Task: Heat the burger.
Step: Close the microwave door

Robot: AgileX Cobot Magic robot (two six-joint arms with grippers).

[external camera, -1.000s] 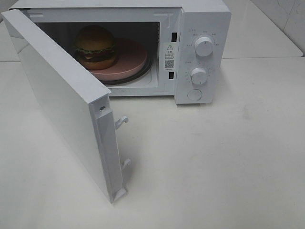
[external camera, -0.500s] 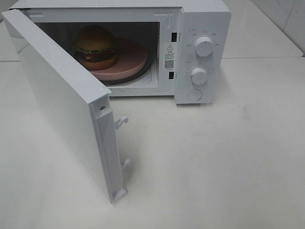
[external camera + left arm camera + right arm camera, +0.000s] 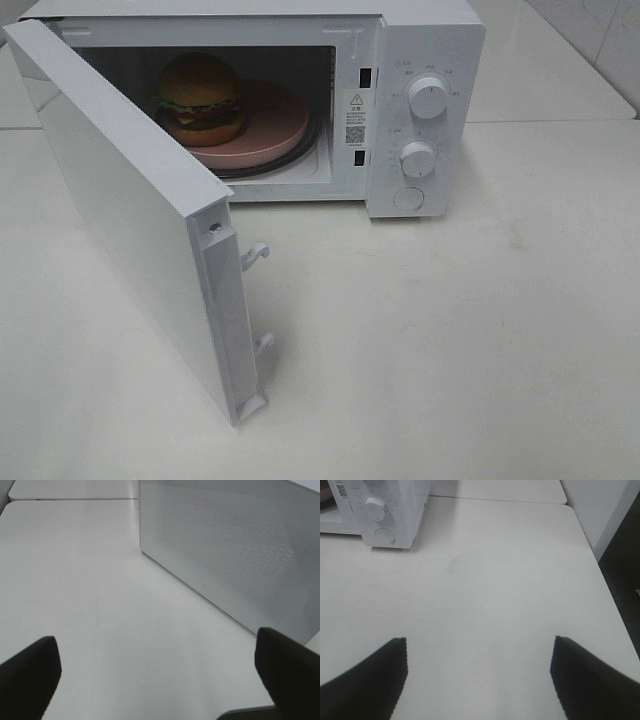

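While door [image 3: 130,220] stands wide open, lower left of high view, burger [image 3: 200,98] sits inside microwave [image 3: 425,40], upper left, on left part of pink plate [image 3: 275,120].
Left gripper [image 3: 159,680]: jaws spread, empty, near perforated panel [image 3: 240,545], probably door's outer face.
Right gripper [image 3: 480,680]: jaws spread, empty, over table [image 3: 495,580].
Risks: hard shove slides microwave; weak push leaves latch hooks [image 3: 256,253] unseated, so no heating; wrong knob [image 3: 417,159] turned.

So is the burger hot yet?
Not yet. The burger already sits on the pink plate inside the microwave. The left claw and right claw are open, holding nothing. Left to do: shut the open door, turn the knobs.
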